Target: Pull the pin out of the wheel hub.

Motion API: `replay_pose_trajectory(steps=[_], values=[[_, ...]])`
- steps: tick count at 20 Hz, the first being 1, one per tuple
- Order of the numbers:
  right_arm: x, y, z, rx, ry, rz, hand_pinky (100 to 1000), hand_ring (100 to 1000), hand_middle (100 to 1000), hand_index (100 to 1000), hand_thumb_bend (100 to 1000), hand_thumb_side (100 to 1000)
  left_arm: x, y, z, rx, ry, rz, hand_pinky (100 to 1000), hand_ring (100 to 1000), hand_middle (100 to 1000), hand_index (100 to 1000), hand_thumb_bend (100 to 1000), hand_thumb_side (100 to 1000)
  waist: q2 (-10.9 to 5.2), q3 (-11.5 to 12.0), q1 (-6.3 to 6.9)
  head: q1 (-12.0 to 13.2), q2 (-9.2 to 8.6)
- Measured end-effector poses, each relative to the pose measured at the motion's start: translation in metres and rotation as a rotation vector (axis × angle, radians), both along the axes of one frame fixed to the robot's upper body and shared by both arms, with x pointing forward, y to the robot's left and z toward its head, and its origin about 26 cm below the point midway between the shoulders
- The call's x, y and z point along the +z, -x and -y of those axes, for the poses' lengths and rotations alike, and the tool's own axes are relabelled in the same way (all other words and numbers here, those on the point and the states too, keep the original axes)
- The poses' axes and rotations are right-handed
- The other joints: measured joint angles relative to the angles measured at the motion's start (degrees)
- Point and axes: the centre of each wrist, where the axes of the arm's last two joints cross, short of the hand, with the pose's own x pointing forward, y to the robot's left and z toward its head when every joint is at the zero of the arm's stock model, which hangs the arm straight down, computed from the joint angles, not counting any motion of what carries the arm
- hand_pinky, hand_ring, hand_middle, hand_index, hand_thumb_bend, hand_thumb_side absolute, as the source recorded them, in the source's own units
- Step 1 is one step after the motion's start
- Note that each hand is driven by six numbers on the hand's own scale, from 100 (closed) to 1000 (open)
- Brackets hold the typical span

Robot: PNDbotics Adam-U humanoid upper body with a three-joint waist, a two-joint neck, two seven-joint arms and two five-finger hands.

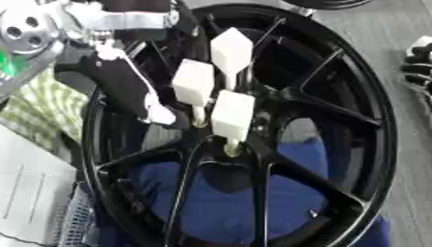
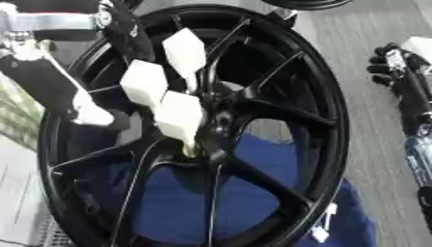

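Note:
A black spoked wheel (image 1: pixel 354 91) lies over a blue cloth and fills both views. Three cream pins with diamond-shaped heads stand in its hub: a top one (image 1: pixel 231 50), a left one (image 1: pixel 194 82) and a lower one (image 1: pixel 233 115). My left hand (image 1: pixel 118 72) comes in from the upper left, over the wheel's left side. One straight finger with a white tip (image 1: pixel 158 115) ends just left of the left pin's stem, apart from it and holding nothing. My right hand (image 2: pixel 395 60) rests at the right edge, off the wheel, fingers relaxed.
A blue cloth (image 1: pixel 228 202) shows through the spokes. At the left lie a green checked cloth (image 1: pixel 42 103) and a white sheet (image 1: pixel 30 193), with a white mesh basket (image 1: pixel 76 219) below. Another dark rim (image 1: pixel 329 3) sits at the top edge. Grey floor (image 2: pixel 371 24) lies to the right.

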Motion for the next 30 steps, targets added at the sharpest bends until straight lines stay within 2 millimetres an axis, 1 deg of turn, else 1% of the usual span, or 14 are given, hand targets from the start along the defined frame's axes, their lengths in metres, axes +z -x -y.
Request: replay_pose_trajectory(steps=[5,8,11,17,22,23,25,29,30], values=[[-0.002,0.000,-0.001,0.002,-0.006,-0.004,828,762,684,753,100,729,-0.001,-0.001,0.002,0.003,0.010,-0.001,787,712,702,799,528,290,0.00,-0.3,-0.03,0.3,0.00],[-0.002,0.000,-0.001,0.003,-0.007,-0.004,828,762,684,753,100,731,-0.002,-0.003,0.004,0.006,0.012,0.004,796,741,743,813,546,288,0.00,-0.3,-0.05,0.4,0.00],[-0.003,0.000,-0.001,0.005,-0.007,-0.003,828,762,684,754,100,734,-0.003,-0.004,0.004,0.009,0.013,0.020,794,738,736,811,543,284,0.00,-0.3,-0.06,0.4,-0.04],[-0.003,0.000,-0.001,0.006,-0.007,-0.003,829,763,685,754,100,737,-0.006,-0.012,0.005,0.023,0.018,0.010,777,684,661,773,489,278,0.02,-0.7,-0.22,0.5,-0.24],[-0.003,0.000,-0.002,0.007,-0.008,-0.003,829,763,685,755,100,737,-0.008,-0.015,0.005,0.032,0.023,0.003,777,682,659,771,489,278,0.03,-0.7,-0.32,0.6,-0.24],[-0.003,0.000,-0.002,0.007,-0.009,-0.003,828,763,686,755,100,738,-0.008,-0.015,0.005,0.030,0.024,0.002,768,650,622,747,467,287,0.03,-0.7,-0.32,0.6,-0.24],[-0.004,0.000,-0.002,0.007,-0.011,-0.004,828,763,686,755,100,738,-0.008,-0.015,0.005,0.027,0.026,-0.002,768,648,619,745,465,284,0.03,-0.6,-0.32,0.6,-0.24],[-0.004,0.000,-0.002,0.008,-0.013,-0.004,828,764,686,755,100,738,-0.008,-0.015,0.005,0.026,0.028,-0.013,760,628,600,725,446,260,0.03,-0.6,-0.35,0.6,-0.24],[-0.004,0.000,-0.002,0.008,-0.013,-0.004,828,764,686,755,100,739,-0.008,-0.015,0.005,0.028,0.028,-0.015,756,615,584,711,426,244,0.03,-0.6,-0.36,0.6,-0.24]])
